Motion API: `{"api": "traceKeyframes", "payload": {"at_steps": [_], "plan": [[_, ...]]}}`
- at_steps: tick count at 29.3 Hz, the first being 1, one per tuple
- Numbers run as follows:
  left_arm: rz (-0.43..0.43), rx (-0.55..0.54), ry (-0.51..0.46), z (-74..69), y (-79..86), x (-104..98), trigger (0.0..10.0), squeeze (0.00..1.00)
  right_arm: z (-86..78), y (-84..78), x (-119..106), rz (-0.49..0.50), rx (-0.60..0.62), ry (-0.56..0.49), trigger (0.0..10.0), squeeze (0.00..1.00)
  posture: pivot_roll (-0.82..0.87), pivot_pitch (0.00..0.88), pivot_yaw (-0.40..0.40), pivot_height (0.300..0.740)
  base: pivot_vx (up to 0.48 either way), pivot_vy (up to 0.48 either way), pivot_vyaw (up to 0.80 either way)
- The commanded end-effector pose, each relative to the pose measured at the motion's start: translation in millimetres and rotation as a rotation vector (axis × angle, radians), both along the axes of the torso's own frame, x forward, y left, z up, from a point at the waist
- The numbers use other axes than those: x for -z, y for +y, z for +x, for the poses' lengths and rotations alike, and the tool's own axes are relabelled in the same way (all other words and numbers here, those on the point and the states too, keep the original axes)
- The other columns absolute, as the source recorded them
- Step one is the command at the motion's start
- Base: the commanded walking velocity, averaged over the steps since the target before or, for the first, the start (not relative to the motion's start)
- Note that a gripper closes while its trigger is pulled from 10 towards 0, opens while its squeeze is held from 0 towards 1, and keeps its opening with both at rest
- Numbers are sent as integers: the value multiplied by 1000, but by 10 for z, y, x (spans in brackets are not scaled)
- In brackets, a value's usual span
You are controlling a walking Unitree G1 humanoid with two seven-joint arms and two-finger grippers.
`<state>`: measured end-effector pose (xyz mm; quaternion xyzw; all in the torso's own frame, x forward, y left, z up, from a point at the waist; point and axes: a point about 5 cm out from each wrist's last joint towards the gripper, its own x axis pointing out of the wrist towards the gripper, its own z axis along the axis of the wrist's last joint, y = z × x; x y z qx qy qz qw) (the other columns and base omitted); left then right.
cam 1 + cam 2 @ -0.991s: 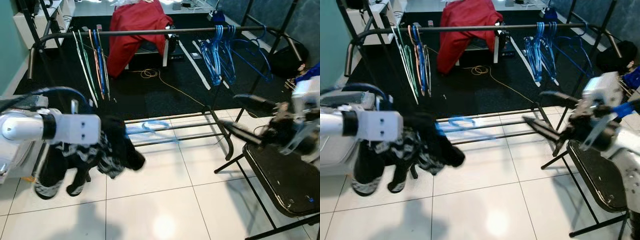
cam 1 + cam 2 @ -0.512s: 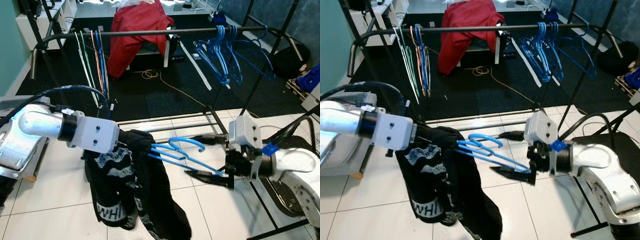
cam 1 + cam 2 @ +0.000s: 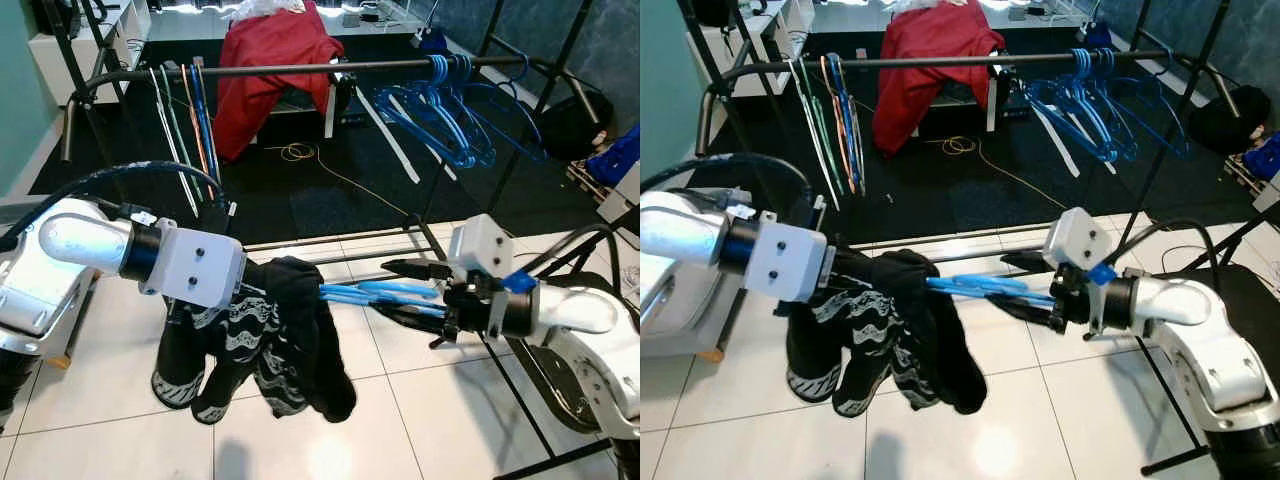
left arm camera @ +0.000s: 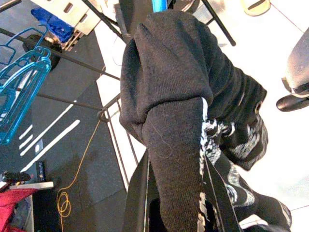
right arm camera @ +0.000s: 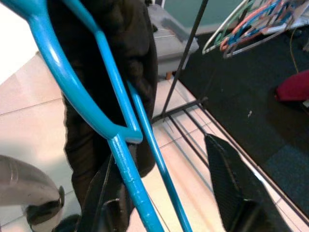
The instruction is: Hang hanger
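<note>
Okay, I'm looking past a metal clothes rail (image 3: 300, 68) with thin coloured hangers (image 3: 185, 120) bunched at its left end and blue hangers (image 3: 450, 115) crowding its right; a red cloth (image 3: 265, 60) is draping over something behind it, above dark carpet (image 3: 320, 190). A black chair (image 3: 570, 370) is standing at my right on glossy white tiles (image 3: 400, 400). My left gripper (image 4: 174, 193) is clamping a black knitted garment (image 3: 265, 335), ribbed with white patterning, bunched and dangling. The blue hanger (image 3: 385, 293), smooth plastic, is poking out of it level towards my right gripper (image 3: 415, 295), whose fingers are gaping wide with the hanger's bars running between them; I can't tell if they're pinching it.
</note>
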<state>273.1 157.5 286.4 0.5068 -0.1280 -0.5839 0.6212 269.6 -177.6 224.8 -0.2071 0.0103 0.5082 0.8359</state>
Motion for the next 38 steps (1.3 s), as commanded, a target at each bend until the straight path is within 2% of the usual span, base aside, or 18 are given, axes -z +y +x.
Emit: {"api": "traceKeyframes", "payload": {"at_steps": [1, 11, 16, 17, 18, 19, 23, 26, 27, 28, 33, 34, 36, 37, 38], "plan": [[-10, 75, -36, -80, -76, -111, 10000, 0, 20, 4, 13, -7, 14, -5, 0, 0, -86, 105, 14, 740, 0, 0, 0], [-21, 109, -41, -123, -107, -129, 10000, 0, 34, 56, -7, 30, 4, -20, 0, 0, -82, 100, 12, 740, 0, 0, 0], [-9, 135, -17, -122, -172, -99, 10000, 0, 66, 108, -113, 118, 9, -62, 0, 0, -82, 97, 14, 740, 0, 0, 0], [-3, 138, 6, -123, -178, -91, 10000, 149, 67, 115, -131, 132, 8, -68, 0, 0, -79, 97, 16, 740, 0, 0, 0], [-3, 138, 6, -123, -178, -91, 10000, 149, 67, 115, -131, 132, 8, -68, 0, 0, -79, 97, 16, 740, 0, 0, 0], [0, 139, 39, -127, -171, -88, 10000, 1000, 67, 114, -143, 142, 9, -72, 0, 0, -79, 97, 16, 740, 0, 0, 0], [-21, 135, 72, -119, -144, -116, 10000, 1000, 63, 105, -178, 165, 7, -82, 0, 0, -73, 100, 16, 740, 0, 0, 0], [-157, 118, 80, -80, -98, -252, 10000, 1000, 57, 89, -228, 190, 3, -95, 0, 0, -73, 100, 16, 740, 0, 0, 0], [-157, 118, 80, -80, -98, -252, 10000, 1000, 57, 89, -228, 190, 3, -95, 0, 0, -73, 100, 16, 740, 0, 0, 0], [-207, 105, 92, -63, -54, -296, 10000, 1000, 57, 75, -252, 201, 3, -101, 0, 0, -73, 100, 16, 740, 0, 0, 0], [-237, 97, 100, -52, -24, -320, 10000, 1000, 57, 65, -268, 208, 4, -105, 0, 0, -73, 100, 16, 740, 0, 0, 0], [-425, 103, 158, -47, 109, -439, 10000, 1000, 30, 12, -380, 251, -12, -127, 0, 0, -70, 101, 13, 740, 0, 0, 0], [-425, 103, 158, -47, 109, -439, 10000, 1000, 30, 12, -380, 251, -12, -127, 0, 0, -70, 101, 13, 740, 0, 0, 0], [-507, 90, 177, -20, 196, -471, 10000, 463, 4, -13, -442, 273, -29, -134, 0, 0, -71, 103, 14, 740, 0, 0, 0], [-507, 90, 177, -20, 196, -471, 10000, 463, 4, -13, -442, 273, -29, -134, 0, 0, -71, 103, 14, 740, 0, 0, 0]]}}
